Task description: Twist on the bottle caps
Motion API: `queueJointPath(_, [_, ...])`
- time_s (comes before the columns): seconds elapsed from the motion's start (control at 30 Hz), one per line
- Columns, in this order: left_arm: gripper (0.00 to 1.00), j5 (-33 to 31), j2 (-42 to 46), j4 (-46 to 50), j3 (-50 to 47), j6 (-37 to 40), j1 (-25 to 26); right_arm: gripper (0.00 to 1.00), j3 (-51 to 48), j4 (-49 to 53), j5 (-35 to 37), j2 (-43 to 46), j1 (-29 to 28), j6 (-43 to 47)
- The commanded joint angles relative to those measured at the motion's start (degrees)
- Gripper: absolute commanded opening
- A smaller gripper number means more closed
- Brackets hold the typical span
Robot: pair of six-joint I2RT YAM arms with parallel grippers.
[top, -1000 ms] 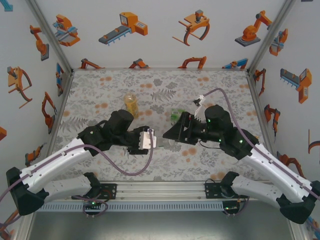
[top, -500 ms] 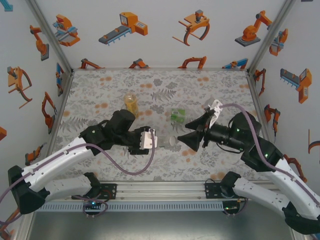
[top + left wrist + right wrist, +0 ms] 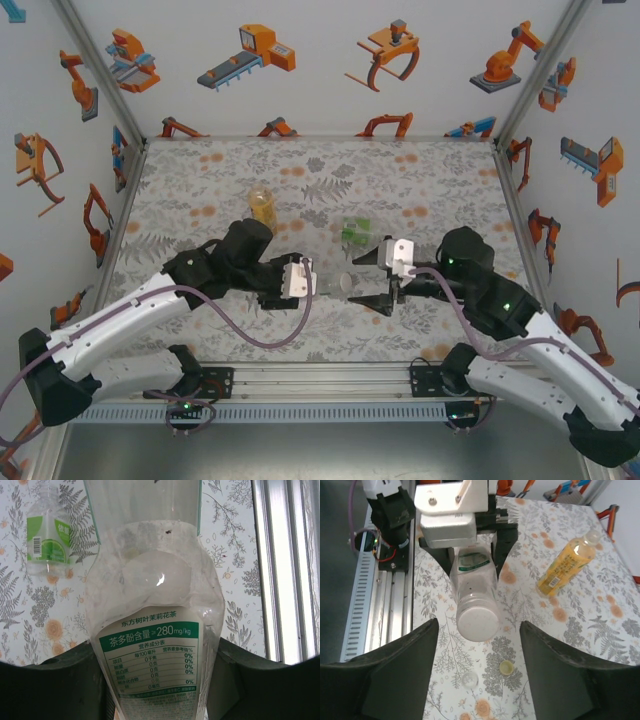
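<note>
Bottle caps [image 3: 506, 667] are small, round bits of smooth plastic. Two loose ones lie on the flowery table [image 3: 600, 645], down below the right claw [image 3: 479, 625]. One is yellow-green. The pale cap [image 3: 469, 680] near it looks almost see-through.

The left claw [image 3: 312, 282] is squeezed shut on the clear bottle [image 3: 338, 283]. It grips the fat bottom half, where a green and white label wraps around. It holds the bottle sideways in the air, with the top end poking out past its tips. We think that is so the other claw can get at the top and twist.

The right claw is open. Its two dark, wedge-shaped fingers [image 3: 400, 680] stand one on each side of the bottle's round white end [image 3: 478, 622], with a gap on both sides. They touch nothing. We think that white end is a cap sitting on the mouth, but we cannot tell how tight it is.

The bottle is thin, shiny plastic, cloudy in places, and it looks empty to us. A squeeze that is too hard could crush it.

A yellow bottle [image 3: 262, 207] waits further off past the left claw. A small green-label bottle [image 3: 355, 232] sits just beyond the right claw.
</note>
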State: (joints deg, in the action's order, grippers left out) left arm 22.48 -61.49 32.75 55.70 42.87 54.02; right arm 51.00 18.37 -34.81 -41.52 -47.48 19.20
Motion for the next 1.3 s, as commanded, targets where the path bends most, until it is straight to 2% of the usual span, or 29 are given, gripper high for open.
queueJointPath(0.0, [0.0,1.07,0.15,-0.33,0.62,-0.7,0.3,0.66,-1.66,-4.44,-2.49,0.06,-0.42,2.33])
queueJointPath(0.33, [0.0,1.28,0.39,-0.33,0.81,-0.69,0.3,0.62,-3.12,-9.07,-2.93,-2.19,-0.59,-0.43])
queueJointPath(1.27, [0.0,1.35,1.11,-0.93,0.78,-0.69,0.3,0.5,-2.36,-5.5,-1.11,-2.78,-0.56,-0.54])
